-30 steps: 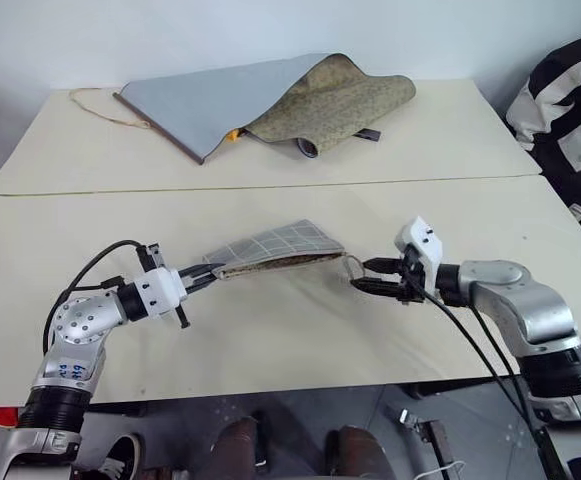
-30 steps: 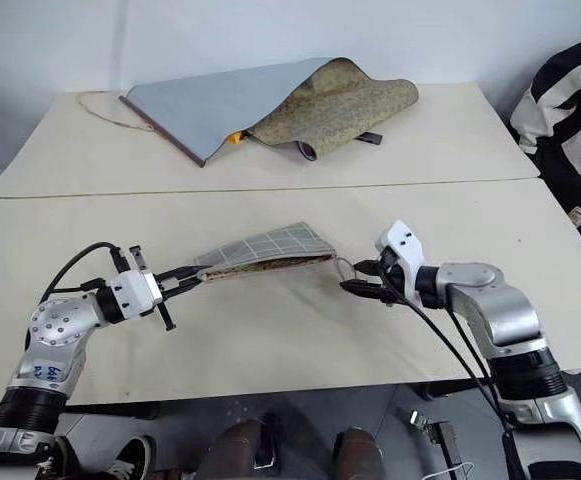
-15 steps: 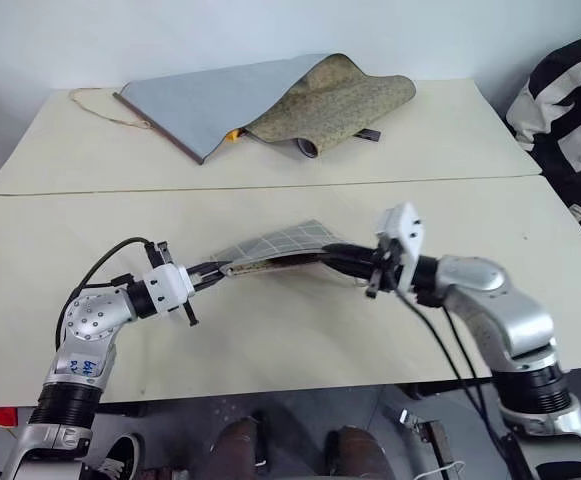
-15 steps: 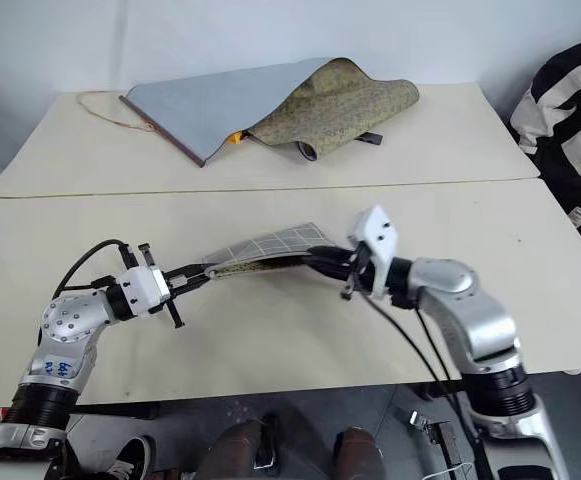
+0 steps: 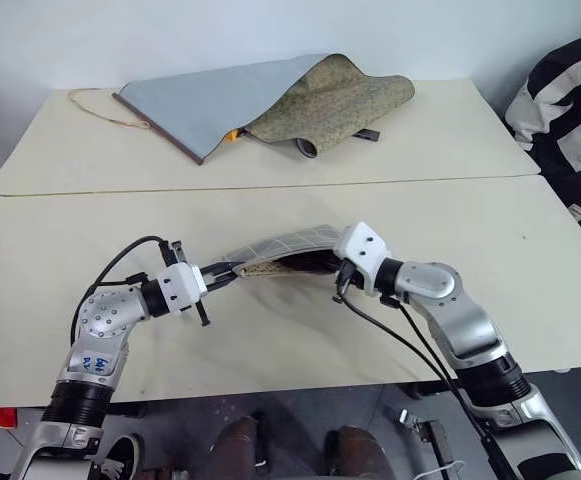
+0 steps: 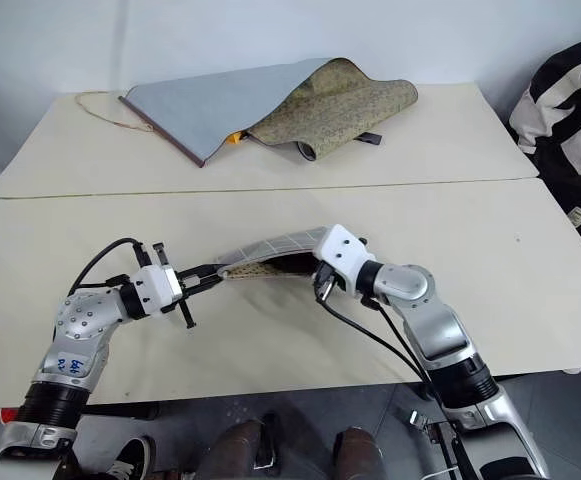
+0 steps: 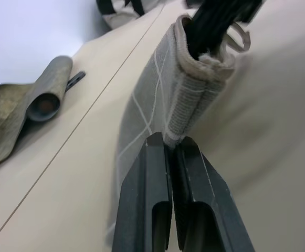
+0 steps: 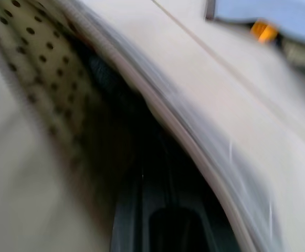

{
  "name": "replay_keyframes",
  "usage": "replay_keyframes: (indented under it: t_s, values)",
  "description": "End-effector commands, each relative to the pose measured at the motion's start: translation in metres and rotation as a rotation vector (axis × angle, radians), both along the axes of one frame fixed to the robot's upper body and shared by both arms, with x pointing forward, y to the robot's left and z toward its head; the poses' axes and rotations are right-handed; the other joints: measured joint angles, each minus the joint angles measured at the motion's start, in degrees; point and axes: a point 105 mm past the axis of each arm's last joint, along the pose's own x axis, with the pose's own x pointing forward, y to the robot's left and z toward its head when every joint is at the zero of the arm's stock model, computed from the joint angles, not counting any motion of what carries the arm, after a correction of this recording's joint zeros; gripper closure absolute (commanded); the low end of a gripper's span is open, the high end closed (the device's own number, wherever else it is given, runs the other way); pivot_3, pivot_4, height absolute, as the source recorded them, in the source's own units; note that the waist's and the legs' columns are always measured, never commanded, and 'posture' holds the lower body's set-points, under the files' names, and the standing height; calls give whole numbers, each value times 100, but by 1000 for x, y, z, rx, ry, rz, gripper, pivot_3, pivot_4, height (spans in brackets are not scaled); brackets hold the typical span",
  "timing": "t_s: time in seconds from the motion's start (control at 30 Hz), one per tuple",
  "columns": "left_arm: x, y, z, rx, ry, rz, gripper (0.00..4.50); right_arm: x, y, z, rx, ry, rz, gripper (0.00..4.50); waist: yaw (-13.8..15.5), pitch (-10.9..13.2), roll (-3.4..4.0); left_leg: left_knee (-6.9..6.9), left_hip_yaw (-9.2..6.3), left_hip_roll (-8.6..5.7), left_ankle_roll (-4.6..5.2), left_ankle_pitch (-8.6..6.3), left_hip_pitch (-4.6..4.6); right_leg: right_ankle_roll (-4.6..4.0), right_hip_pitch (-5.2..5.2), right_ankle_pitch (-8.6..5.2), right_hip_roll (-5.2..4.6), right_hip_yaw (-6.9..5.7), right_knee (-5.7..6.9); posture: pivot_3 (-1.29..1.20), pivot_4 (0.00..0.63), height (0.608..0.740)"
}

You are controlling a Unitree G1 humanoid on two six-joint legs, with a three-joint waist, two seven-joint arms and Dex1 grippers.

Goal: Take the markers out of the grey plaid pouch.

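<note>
From my station, left to right: my left gripper [image 5: 222, 272] pinches the grey plaid pouch [image 5: 280, 250] at the left corner of its open mouth, fingers [image 7: 165, 205] pressed flat on its seam, and holds it lifted off the near table [image 5: 270, 340] with bare tabletop all round. My right gripper [image 6: 305, 262] is pushed into the pouch's open mouth, fingers drawn together inside the dotted lining (I cannot make out any marker there). The far table [image 5: 450, 140] holds a folded patterned cloth [image 5: 270, 100], well apart, and a black-and-white bag [image 5: 570, 100] sits off the right edge.
</note>
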Motion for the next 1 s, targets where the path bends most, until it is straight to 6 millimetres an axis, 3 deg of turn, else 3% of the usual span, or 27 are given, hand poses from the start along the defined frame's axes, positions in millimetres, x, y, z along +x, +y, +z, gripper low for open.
replay_keyframes:
  t_s: [0.03, 0.1, 0.17, 0.57, 0.67, 0.77, 0.9, 1.0]
  values:
    - [-5, -16, 11, -20, -28, -54, 4500, -4, 13, 1, -134, -195, 37, 4469, 6, 0, 0, 0, 0, 0, 0, 0, 0, 0, 0, 0, 0, 0, 2, 0, 150, 740]
    - [-5, -21, 12, -22, -26, -65, 4500, -6, 15, -9, -221, -246, 64, 4469, 6, 0, 0, 1, -1, 0, -1, 0, 0, 0, 1, 0, 1, 1, 2, 0, 150, 740]
    - [-6, -22, 13, -26, -23, -71, 4500, -5, 13, -9, -237, -261, 61, 3946, 9, 0, 0, 3, -1, 0, -1, 1, -1, 0, 2, 0, 1, 0, 1, 0, 150, 740]
    - [-3, -15, 9, -55, 15, -51, 4500, 2, 2, -6, -271, -297, 45, 137, 5, 0, 0, 6, -1, 3, -2, 2, 3, 0, 10, 0, 5, 0, -2, 0, 150, 740]
    - [-3, -14, 8, -64, 27, -49, 4500, 0, 4, -6, -250, -278, 45, 62, 5, 0, 0, 7, -2, 3, -2, 2, 3, 0, 11, 0, 5, 0, -2, 0, 150, 740]
    - [-3, -15, 8, -68, 29, -52, 4500, -1, 5, -5, -244, -268, 54, 699, 8, 0, 0, 8, -3, 3, -2, 2, 3, 0, 11, 0, 5, 0, -2, 0, 150, 740]
    - [-3, -16, 9, -67, 26, -56, 4500, 1, 4, -4, -246, -280, 39, 2036, 9, 0, 0, 9, -3, 3, -2, 2, 3, 0, 12, 0, 5, -1, -2, 0, 150, 740]
    - [-5, -20, 9, -71, 32, -71, 4500, 3, 6, -4, -223, -275, 29, 2036, 6, 0, 0, 9, -4, 3, -2, 2, 3, 0, 12, 0, 5, -1, -2, 0, 150, 740]
